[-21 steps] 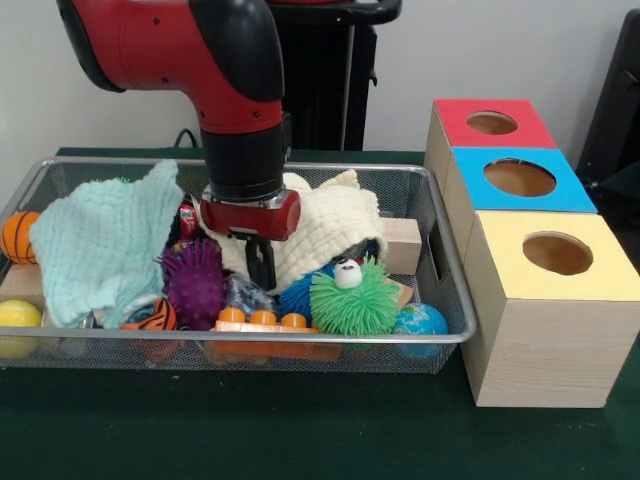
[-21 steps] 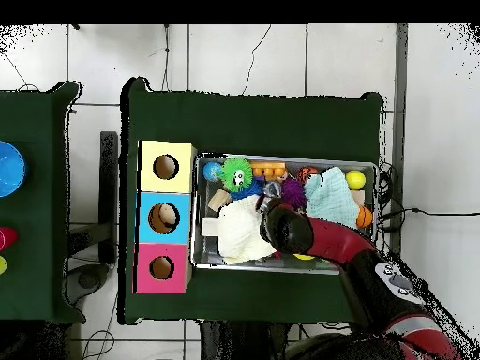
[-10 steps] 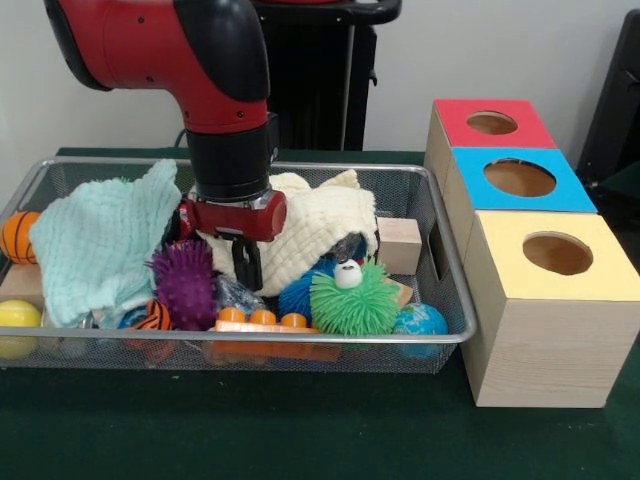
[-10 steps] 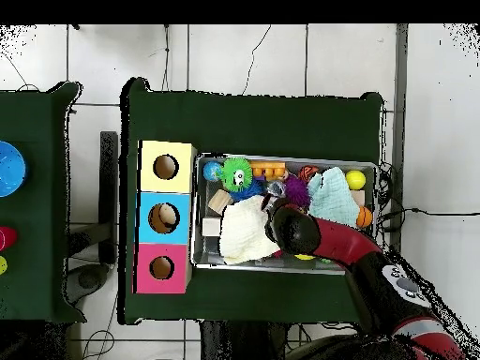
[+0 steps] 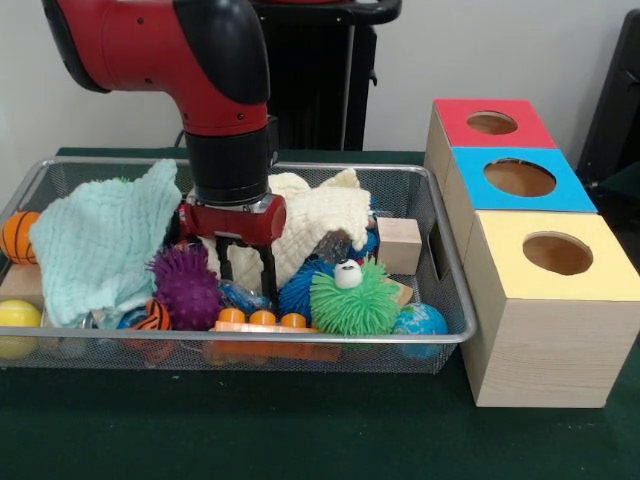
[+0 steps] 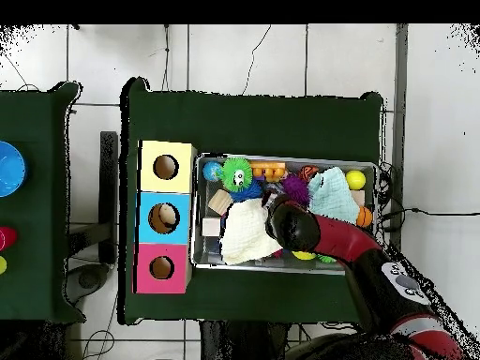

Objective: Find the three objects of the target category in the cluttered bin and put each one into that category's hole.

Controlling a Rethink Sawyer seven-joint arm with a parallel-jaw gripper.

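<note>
My gripper (image 5: 246, 268) hangs low in the wire bin (image 5: 300, 338), open, its two black fingers (image 5: 269, 268) straddling a blue object in clear wrapping (image 5: 320, 220). A purple spiky ball (image 5: 187, 285) lies just left of it. To its right sit a blue spiky ball (image 5: 300, 292) and a green spiky ball with an eye (image 5: 355, 298). Three boxes stand right of the bin, with a red hole (image 5: 491, 122), a blue hole (image 5: 519, 177) and a yellow hole (image 5: 557, 253). From overhead the arm (image 6: 314, 232) covers the gripper beside the cream cloth (image 6: 246, 234).
A mint cloth (image 5: 100, 240) covers the bin's left part. Around it lie an orange basketball (image 5: 17, 235), a yellow ball (image 5: 15, 322), a striped ball (image 5: 155, 316), an orange block toy (image 5: 263, 320), a globe ball (image 5: 420, 322) and a wooden block (image 5: 400, 244).
The gripper has shifted slightly left in the front view and its fingers have spread from shut to open. The cream cloth's lower edge has shifted, baring a dark object under it.
</note>
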